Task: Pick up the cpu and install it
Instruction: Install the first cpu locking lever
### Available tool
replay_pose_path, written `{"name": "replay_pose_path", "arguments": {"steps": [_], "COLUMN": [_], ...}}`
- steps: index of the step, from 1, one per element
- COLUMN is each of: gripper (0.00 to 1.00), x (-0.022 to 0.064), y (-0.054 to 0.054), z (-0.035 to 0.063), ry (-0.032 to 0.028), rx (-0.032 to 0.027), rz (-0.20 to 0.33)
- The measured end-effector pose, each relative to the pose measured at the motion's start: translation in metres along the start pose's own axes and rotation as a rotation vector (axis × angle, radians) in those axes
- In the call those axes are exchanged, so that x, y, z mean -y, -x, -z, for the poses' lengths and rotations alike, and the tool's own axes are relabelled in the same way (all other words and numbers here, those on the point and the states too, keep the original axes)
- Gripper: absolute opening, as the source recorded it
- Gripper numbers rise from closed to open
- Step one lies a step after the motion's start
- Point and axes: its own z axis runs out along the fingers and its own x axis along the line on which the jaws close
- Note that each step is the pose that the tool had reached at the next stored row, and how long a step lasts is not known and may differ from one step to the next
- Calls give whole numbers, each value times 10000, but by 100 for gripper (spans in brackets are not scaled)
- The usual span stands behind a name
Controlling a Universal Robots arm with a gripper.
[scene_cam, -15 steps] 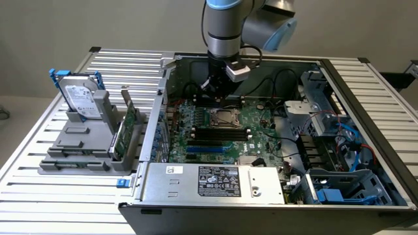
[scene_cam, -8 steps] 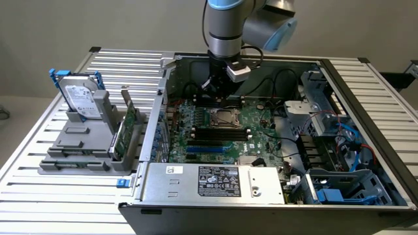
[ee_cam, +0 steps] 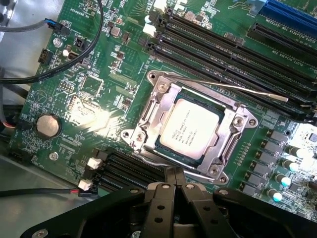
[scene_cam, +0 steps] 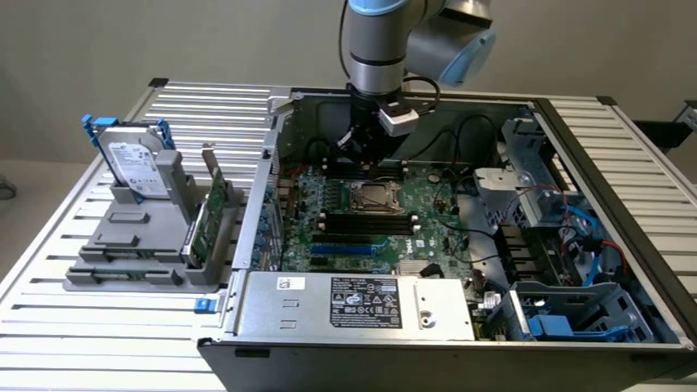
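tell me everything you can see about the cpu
The cpu is a small flat square chip with a pale silvery metal top that carries small dark print. It lies flat in its socket on the green motherboard, closely framed by a silvery metal retention bracket. The shut hand is at the bracket's edge and holds nothing.

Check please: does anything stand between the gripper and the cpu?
Nothing visible stands between them. The cpu sits in its socket with its top bare and a metal frame around it. The shut gripper is close by that frame's edge.
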Motion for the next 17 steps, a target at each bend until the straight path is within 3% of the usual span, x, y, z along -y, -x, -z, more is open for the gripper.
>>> {"name": "replay_pose_path", "arguments": {"steps": [6, 17], "gripper": [11, 11], "x": [12, 9], "y": [-22, -48], "z": [-5, 2], "ry": [80, 82], "rx": [76, 137], "rz": [-39, -60]}}
